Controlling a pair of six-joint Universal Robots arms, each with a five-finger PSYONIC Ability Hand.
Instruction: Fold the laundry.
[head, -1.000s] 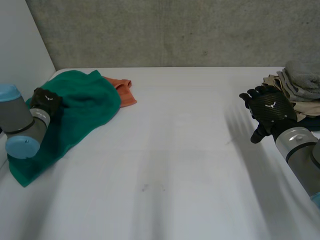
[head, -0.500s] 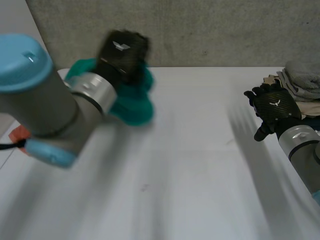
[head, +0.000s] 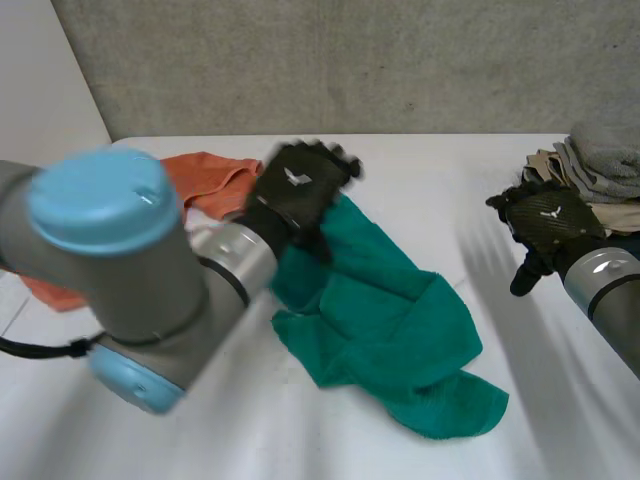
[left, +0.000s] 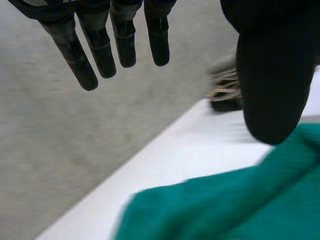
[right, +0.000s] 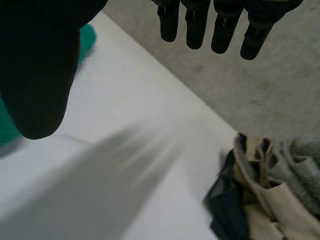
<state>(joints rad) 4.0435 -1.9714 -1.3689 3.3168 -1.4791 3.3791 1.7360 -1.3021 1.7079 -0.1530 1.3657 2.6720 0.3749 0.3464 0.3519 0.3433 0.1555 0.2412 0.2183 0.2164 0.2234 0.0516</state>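
Note:
A green cloth (head: 398, 335) lies crumpled in the middle of the white table (head: 420, 190); it also shows below my left hand's thumb (left: 225, 210). My left hand (head: 298, 195) hovers above the cloth's back-left part with fingers (left: 100, 45) spread straight, holding nothing. An orange cloth (head: 205, 180) lies behind the left arm at the table's left. My right hand (head: 548, 225) is raised at the right side, open and empty, its fingers (right: 220, 25) straight above the table.
A pile of folded beige, grey and dark laundry (head: 600, 175) sits at the table's right edge, seen beside the right hand (right: 270, 200) too. A grey wall (head: 350, 60) rises behind the table.
My left arm swung the green cloth from the far left to the table's middle and let it go; its hand opened. The orange cloth is now uncovered. The right hand barely moved.

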